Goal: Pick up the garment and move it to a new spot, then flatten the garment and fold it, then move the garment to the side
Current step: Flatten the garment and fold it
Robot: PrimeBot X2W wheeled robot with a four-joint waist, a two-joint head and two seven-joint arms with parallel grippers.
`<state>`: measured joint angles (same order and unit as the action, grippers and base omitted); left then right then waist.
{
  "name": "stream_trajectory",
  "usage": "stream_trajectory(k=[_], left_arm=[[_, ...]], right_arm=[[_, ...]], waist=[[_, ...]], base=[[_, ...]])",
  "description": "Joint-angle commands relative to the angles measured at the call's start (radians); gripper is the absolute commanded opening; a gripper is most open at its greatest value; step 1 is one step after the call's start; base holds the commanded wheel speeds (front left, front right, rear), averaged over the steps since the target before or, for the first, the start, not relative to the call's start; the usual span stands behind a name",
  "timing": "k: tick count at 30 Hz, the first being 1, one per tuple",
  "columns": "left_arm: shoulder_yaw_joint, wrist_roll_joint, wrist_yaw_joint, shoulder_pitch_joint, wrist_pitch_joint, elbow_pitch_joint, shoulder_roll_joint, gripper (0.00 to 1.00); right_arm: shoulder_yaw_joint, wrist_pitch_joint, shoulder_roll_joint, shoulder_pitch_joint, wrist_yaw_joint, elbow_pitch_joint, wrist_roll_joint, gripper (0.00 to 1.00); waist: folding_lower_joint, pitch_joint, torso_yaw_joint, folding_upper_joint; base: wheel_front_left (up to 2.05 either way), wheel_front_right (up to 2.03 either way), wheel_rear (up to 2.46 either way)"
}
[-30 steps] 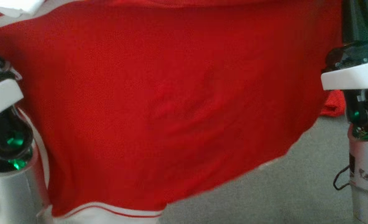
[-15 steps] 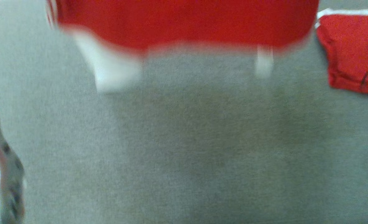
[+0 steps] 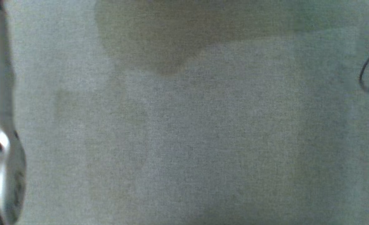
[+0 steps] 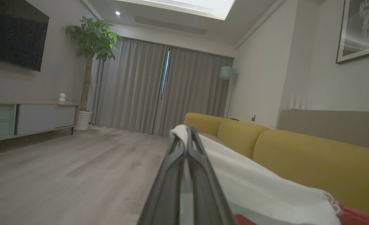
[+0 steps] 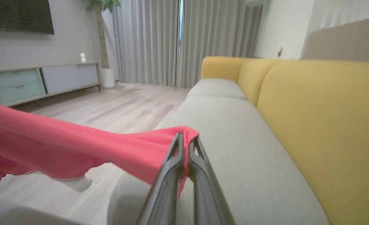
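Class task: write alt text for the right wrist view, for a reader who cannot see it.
The right gripper, shut, pinches a red garment that stretches to the view's left above a grey sofa seat with yellow back cushions.

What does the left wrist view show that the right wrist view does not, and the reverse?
Left wrist view's own: the left gripper, shut on the white band of the red-and-white fabric garment, a dark-framed wall picture and a bright rectangular ceiling light panel.
Right wrist view's own: the right gripper, shut on the garment's red cloth stretching to that view's left, and the sofa's pale grey seat cushions.
Shared: the yellow upholstered sofa back, grey pleated curtains, tall green potted plant, dark wall-mounted screen, low cabinet, pale wooden floor.
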<state>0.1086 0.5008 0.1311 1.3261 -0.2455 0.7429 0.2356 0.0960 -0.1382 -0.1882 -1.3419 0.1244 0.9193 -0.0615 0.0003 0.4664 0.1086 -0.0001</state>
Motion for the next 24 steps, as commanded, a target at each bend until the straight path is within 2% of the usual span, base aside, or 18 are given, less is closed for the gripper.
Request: stream_trajectory(k=[1,7,13,17,24], left_arm=[[0.011,0.012,-0.001,-0.029,-0.009,-0.024,0.042,0.0],[0.108,0.055,-0.001,-0.245,-0.016,-0.065,0.045,0.0],[0.176,0.037,-0.001,-0.495,-0.016,-0.189,0.074,0.0],[0.198,0.036,-0.001,-0.65,-0.016,-0.251,0.1,0.0],[0.207,0.059,-0.004,-0.884,-0.011,-0.372,0.13,0.0]], right_arm=[[0.018,-0.009,0.009,0.03,0.006,0.002,0.001,0.0],[0.122,0.006,-0.002,0.162,0.006,0.129,-0.051,0.0],[0.248,0.044,-0.04,0.3,0.006,0.166,-0.158,0.0],[0.34,0.076,-0.07,0.403,0.006,0.127,-0.265,0.0],[0.515,0.133,-0.166,0.581,0.006,-0.048,-0.451,0.0]], waist=[[-0.0003,-0.015,0.005,0.0001],[-0.0003,-0.079,0.015,0.0001],[-0.0003,-0.182,0.017,0.0001],[-0.0003,-0.26,0.009,0.0001],[-0.0003,-0.376,-0.002,0.0001]], base=[[0.0,0.0,0.0],[0.0,0.0,0.0],[0.0,0.0,0.0],[0.0,0.0,0.0],[0.0,0.0,0.0]])
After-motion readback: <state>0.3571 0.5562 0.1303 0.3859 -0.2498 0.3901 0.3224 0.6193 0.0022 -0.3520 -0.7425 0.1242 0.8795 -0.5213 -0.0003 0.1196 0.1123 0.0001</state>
